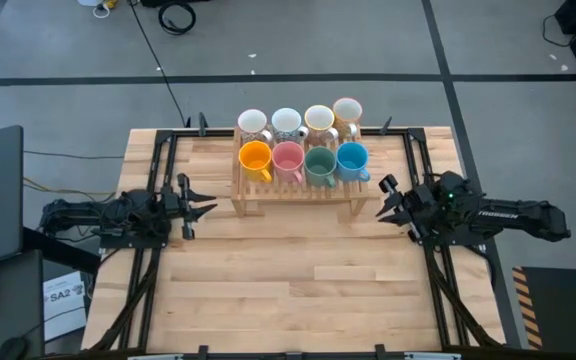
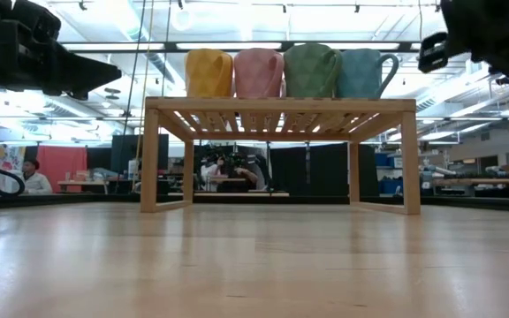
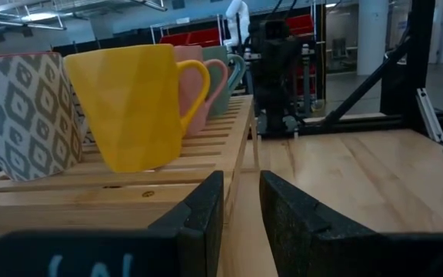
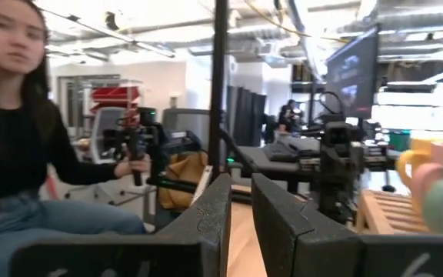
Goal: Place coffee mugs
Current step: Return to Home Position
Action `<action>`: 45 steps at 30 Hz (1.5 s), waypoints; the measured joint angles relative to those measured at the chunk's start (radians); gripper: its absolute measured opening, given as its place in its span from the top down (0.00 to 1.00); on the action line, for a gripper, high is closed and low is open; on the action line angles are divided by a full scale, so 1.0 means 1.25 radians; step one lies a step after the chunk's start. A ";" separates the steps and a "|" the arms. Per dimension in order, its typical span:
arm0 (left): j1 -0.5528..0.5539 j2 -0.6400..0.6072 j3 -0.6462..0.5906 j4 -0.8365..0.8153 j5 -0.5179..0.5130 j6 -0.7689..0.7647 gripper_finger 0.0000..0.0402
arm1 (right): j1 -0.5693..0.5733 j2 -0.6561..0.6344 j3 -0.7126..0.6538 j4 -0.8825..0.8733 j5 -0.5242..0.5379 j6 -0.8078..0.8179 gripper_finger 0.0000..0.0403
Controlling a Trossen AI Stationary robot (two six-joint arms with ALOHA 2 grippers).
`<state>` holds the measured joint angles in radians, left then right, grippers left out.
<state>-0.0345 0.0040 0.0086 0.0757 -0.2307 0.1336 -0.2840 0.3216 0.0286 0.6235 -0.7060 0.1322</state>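
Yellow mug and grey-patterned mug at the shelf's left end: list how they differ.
The yellow mug is plain and faceted; the grey-patterned mug bears a grey-and-white diamond pattern. The yellow mug stands in the front row, the grey-patterned mug behind it. The yellow mug's handle shows; so does the grey-patterned mug's. Both stand upright on the wooden shelf, untouched by the left gripper and right gripper.

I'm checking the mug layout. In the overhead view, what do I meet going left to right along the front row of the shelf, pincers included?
Left pincer → round orange ceramic mug → pink ceramic mug → green ceramic mug → blue ceramic mug → right pincer.
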 joint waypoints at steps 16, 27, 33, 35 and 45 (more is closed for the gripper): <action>0.000 0.000 0.000 0.000 -0.003 -0.015 0.77 | 0.001 0.011 -0.017 -0.059 0.116 -0.031 0.85; 0.000 0.000 0.000 -0.001 -0.003 -0.015 0.77 | 0.001 0.045 -0.018 -0.108 0.179 -0.073 0.85; 0.000 0.000 0.000 -0.002 -0.003 -0.015 0.77 | 0.001 0.058 -0.018 -0.141 0.251 -0.072 0.85; 0.000 0.000 0.000 -0.002 -0.003 -0.014 0.77 | 0.001 0.062 -0.018 -0.160 0.258 -0.056 0.85; 0.000 0.000 0.000 -0.005 -0.003 -0.014 0.77 | 0.001 0.069 -0.018 -0.200 0.258 0.002 0.85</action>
<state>-0.0347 0.0044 0.0082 0.0700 -0.2344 0.1162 -0.2829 0.4080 0.0067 0.3737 -0.3836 0.1350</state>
